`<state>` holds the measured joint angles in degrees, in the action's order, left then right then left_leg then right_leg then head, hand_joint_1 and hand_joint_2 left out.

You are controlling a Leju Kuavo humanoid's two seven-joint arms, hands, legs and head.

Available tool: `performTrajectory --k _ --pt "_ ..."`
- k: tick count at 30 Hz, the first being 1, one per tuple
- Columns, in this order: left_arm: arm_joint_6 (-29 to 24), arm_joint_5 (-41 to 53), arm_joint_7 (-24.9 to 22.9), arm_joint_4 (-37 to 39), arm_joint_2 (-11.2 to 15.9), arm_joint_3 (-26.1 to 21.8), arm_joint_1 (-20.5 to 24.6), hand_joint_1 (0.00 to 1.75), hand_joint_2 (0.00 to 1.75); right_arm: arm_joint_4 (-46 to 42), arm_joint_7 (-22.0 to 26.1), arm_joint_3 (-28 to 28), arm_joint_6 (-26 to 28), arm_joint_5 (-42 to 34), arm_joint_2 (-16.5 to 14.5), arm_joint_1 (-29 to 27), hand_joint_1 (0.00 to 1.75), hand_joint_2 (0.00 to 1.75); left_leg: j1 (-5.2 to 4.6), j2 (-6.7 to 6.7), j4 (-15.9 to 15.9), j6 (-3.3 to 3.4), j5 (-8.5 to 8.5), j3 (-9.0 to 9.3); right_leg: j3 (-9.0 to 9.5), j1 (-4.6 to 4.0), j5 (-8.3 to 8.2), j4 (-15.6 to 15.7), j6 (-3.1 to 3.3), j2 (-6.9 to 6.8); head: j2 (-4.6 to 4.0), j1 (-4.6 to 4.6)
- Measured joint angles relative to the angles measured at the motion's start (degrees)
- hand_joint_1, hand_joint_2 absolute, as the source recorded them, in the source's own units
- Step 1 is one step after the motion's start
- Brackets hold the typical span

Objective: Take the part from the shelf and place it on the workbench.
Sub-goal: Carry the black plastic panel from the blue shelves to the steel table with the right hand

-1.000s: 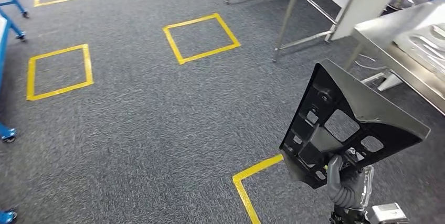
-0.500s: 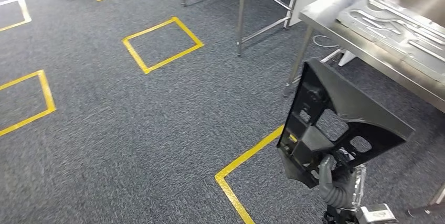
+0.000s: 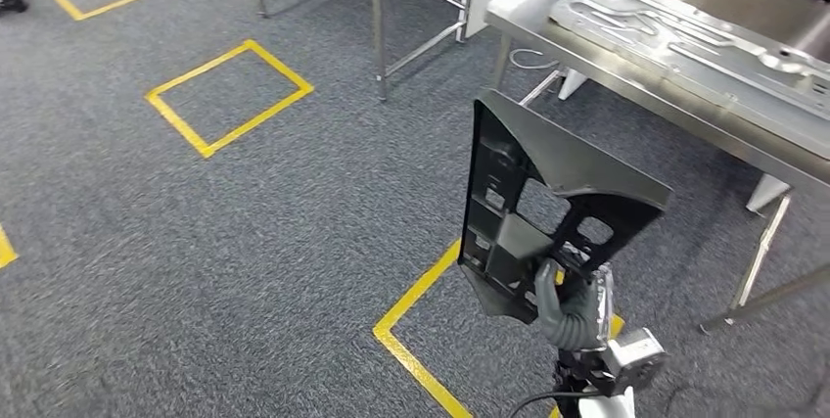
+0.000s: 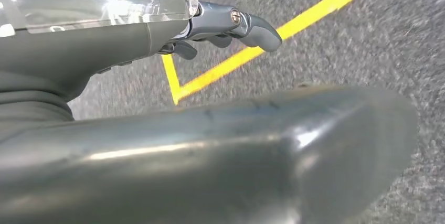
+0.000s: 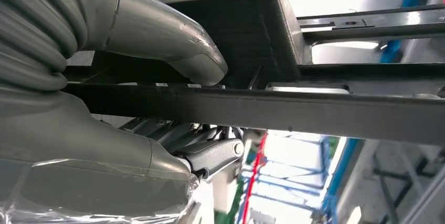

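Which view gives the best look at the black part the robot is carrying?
The head view: the black part shows whole, with its cut-outs, held from below by the right hand. The right wrist view shows a close slice of its bars under the thumb. In the left wrist view I cannot make it out.

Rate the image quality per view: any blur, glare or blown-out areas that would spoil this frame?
Head view: sharp and evenly lit; the black part in the right robot hand reads clearly, mild glare on the steel workbench. Left wrist view: the left robot hand is sharp, a blurred grey shape in front, carpet soft. Right wrist view: part in focus, background overexposed and blurry.
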<state>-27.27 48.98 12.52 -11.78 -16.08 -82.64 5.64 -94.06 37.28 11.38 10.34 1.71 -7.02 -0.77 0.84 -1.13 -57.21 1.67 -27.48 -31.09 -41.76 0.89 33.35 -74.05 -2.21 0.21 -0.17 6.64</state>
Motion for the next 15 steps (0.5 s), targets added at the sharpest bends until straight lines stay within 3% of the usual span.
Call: performTrajectory --k 1,2,3,5,7,10,12,14,15 --pt "-0.5 0.0 -0.1 0.0 -0.1 0.0 0.0 0.00 0.00 0.8 -0.3 0.5 0.7 0.7 0.0 0.4 1.75 1.75 -0.01 -0.39 0.0 -0.05 -0.14 0.09 0.21 0.04 -0.89 0.3 -0.03 -0.14 0.00 0.00" --pt "-0.9 0.0 -0.1 0.0 -0.2 -0.1 0.1 0.00 0.00 1.6 -0.7 1.0 1.2 1.3 0.0 0.8 1.75 1.75 -0.01 -0.64 0.0 -0.15 -0.31 0.27 1.66 0.06 -2.72 3.0 0.04 -0.24 -0.01 0.00" --pt "-1.2 0.0 -0.2 0.0 -0.4 -0.1 0.1 0.00 0.00 2.3 -0.9 1.6 1.6 1.8 0.0 1.3 1.75 1.75 -0.01 -0.84 0.0 -0.30 -0.47 0.49 3.93 0.03 -4.80 7.2 0.25 -0.45 -0.01 0.00" --pt "-1.9 0.1 -0.5 0.0 -0.8 -0.1 0.3 0.00 0.00 3.6 -1.1 2.7 2.1 2.3 -0.1 2.4 1.75 1.75 -0.20 -1.11 0.0 -0.76 -0.79 0.78 7.72 -0.36 -6.84 14.4 0.92 -1.03 -0.01 0.01" --pt "-2.4 0.2 -0.8 0.0 -1.1 -0.1 0.4 0.00 0.00 4.7 -1.1 3.6 2.3 2.4 -0.3 3.3 1.75 1.75 -0.31 -1.26 0.0 -1.34 -1.02 0.89 8.67 -0.81 -6.45 16.2 1.63 -1.29 -0.01 0.01" --pt "-3.1 0.3 -1.2 0.0 -1.2 -0.1 0.5 0.00 0.00 5.9 -1.1 4.5 2.4 2.4 -0.6 4.0 1.75 1.75 -0.19 -0.91 -1.0 -2.29 -1.86 1.02 9.45 -0.60 -6.16 16.8 2.67 -0.83 -0.02 0.01" --pt "-3.5 0.4 -1.5 0.0 -1.2 -0.1 0.5 0.00 0.00 6.5 -1.1 5.1 2.4 2.3 -0.9 4.7 1.75 1.75 -0.08 0.05 -6.3 -2.61 -4.07 -1.57 10.43 -0.34 -5.83 17.2 3.40 -0.58 -0.01 0.02" --pt "-3.7 0.4 -1.7 0.0 -1.2 -0.1 0.4 0.00 0.00 7.1 -1.2 5.6 2.4 2.3 -1.2 5.3 1.75 1.75 -0.07 0.52 -14.5 -2.74 -6.54 -6.61 11.19 -0.46 -5.15 17.2 3.85 -0.22 -0.01 0.02" --pt "-3.8 0.4 -1.8 0.0 -1.2 -0.1 0.4 0.00 0.00 7.4 -1.2 5.8 2.4 2.3 -1.3 5.4 1.75 1.75 -0.07 0.58 -17.1 -2.76 -6.56 -8.69 11.69 -0.55 -4.73 17.2 3.92 0.05 -0.01 0.02"
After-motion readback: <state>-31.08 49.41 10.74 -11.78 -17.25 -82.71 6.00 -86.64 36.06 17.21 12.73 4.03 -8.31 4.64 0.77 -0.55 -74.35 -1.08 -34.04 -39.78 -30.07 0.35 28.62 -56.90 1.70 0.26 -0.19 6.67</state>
